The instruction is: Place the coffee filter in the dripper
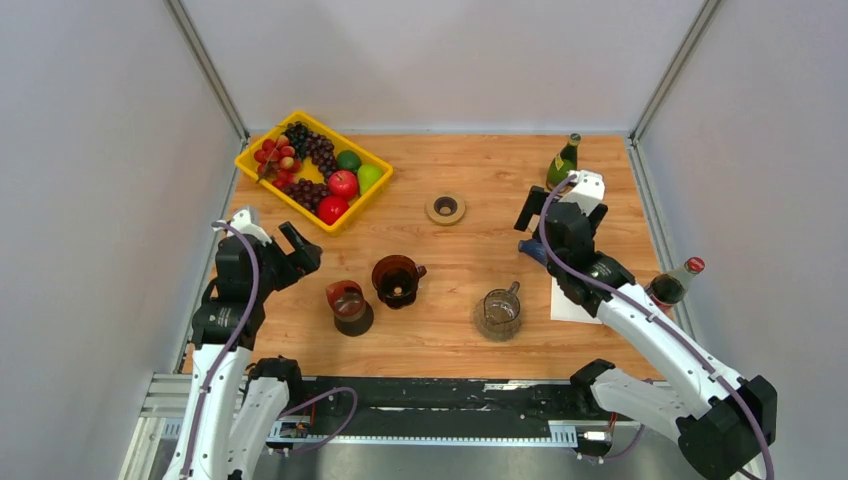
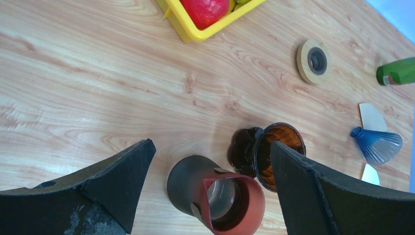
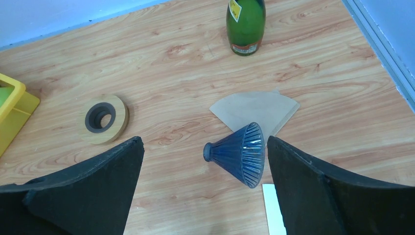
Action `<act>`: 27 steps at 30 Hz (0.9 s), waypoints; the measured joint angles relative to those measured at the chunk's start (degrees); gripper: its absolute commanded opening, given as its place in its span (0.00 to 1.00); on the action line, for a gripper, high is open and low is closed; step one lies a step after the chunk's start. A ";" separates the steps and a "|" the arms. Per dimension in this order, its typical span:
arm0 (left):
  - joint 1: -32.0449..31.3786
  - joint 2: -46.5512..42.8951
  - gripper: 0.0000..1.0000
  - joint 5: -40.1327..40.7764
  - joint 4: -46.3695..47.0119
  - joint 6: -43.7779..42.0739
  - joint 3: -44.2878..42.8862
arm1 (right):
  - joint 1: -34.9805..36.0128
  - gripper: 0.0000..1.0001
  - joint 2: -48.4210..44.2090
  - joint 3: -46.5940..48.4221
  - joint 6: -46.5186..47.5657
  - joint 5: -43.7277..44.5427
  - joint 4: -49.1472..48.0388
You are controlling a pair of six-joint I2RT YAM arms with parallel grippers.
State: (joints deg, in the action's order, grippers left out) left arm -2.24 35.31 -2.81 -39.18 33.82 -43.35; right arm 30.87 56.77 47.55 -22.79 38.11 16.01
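Observation:
A brown paper coffee filter (image 3: 254, 110) lies flat on the wooden table. A blue ribbed cone dripper (image 3: 240, 154) lies on its side, its rim on the filter's near edge. My right gripper (image 3: 204, 147) is open and empty above and just short of them; in the top view my right gripper (image 1: 562, 210) hides the filter, and the blue dripper (image 1: 533, 250) barely shows. A dark amber dripper (image 1: 397, 280) stands mid-table. My left gripper (image 1: 296, 256) is open and empty, short of it. The left wrist view also shows the amber dripper (image 2: 274, 134), blue dripper (image 2: 377, 144) and filter (image 2: 372, 116).
A dark cup with a red rim (image 1: 349, 305) stands beside the amber dripper. A glass pitcher (image 1: 500, 312), a white sheet (image 1: 570, 300), a cola bottle (image 1: 675, 283), a green bottle (image 1: 563, 162), a roll of tape and a yellow fruit basket (image 1: 250, 160) stand around.

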 measured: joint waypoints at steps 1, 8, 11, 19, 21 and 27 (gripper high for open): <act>0.00 -0.13 1.00 0.35 -0.13 0.09 0.00 | 0.00 1.00 0.02 -0.22 0.31 -0.02 -0.17; 0.00 -0.76 1.00 -0.39 -0.59 1.27 0.00 | 0.00 1.00 -0.07 -1.22 1.36 -3.26 -2.10; 0.00 -0.72 1.00 -1.73 -0.57 1.68 0.00 | 0.00 1.00 -0.70 -2.10 2.05 -4.87 -3.43; 0.00 -0.72 1.00 -1.77 -0.61 0.72 0.07 | 0.00 1.00 -6.49 -5.77 4.87 -13.51 -5.70; 0.00 -0.63 1.00 -1.92 -0.37 0.35 0.33 | 0.00 1.00 -8.39 -6.71 5.16 -16.09 -5.97; 0.00 0.90 1.00 -3.96 0.68 -0.11 1.01 | 0.00 1.00 -12.24 -7.78 4.85 -22.34 -5.77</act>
State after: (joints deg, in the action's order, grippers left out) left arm -2.24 36.21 -6.76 -38.50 33.71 -42.35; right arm 30.87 44.53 39.77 -17.93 15.77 10.24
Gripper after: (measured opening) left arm 0.998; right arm 0.997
